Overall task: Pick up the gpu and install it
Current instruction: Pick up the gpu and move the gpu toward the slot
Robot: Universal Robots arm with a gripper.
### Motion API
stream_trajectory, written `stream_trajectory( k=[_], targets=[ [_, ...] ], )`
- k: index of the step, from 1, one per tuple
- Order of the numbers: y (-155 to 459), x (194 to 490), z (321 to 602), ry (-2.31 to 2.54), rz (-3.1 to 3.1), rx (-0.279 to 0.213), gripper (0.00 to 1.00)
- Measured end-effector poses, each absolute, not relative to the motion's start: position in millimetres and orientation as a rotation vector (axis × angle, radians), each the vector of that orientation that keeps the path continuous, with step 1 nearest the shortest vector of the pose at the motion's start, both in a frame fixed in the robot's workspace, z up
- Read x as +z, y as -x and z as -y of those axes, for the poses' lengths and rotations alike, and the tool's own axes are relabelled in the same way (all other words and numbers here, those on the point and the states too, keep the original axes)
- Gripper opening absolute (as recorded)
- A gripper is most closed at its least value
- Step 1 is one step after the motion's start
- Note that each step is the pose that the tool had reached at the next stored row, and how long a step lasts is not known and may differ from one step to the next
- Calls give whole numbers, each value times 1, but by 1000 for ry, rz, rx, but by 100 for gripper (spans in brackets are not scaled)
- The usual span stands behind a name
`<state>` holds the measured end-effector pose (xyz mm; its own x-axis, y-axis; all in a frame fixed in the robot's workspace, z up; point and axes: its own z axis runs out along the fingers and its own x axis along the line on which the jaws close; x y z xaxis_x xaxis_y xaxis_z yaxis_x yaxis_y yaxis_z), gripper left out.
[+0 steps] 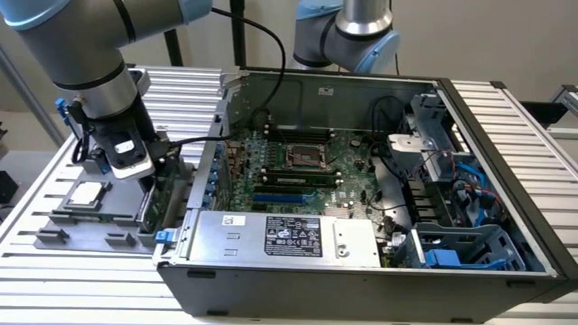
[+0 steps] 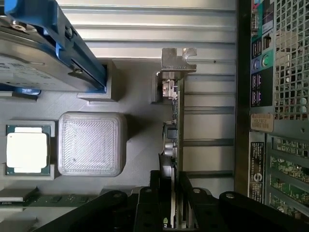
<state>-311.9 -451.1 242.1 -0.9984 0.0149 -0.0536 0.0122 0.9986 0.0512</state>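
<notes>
Gripper (image 2: pixel 171 193) pinched the gpu (image 2: pixel 175 121) edge-on, upright in the tray (image 2: pixel 140 96) beside the case (image 2: pixel 244 96). Long axis ran straight out from the jaws, bracket (image 2: pixel 177 58) at the far end.

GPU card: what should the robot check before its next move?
1. The gpu stands on edge in the gray tray: ok.
2. The pincer is lined up over the gpu's edge: ok.
3. Firm hold on the gpu: cannot tell.
4. The computer case is open on top: ok.
5. The blue slot on the motherboard looks empty: ok.
6. The black cable stays clear of the case: cannot tell.
</notes>
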Motion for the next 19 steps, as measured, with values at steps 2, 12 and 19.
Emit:
stream_trajectory(
  k=[2,12,19],
  targets=[
    [312,242,451,-21,-3087,79,0],
    [307,273,452,-21,-3092,82,0],
    [305,305,453,-21,-3093,83,0]
  ],
)
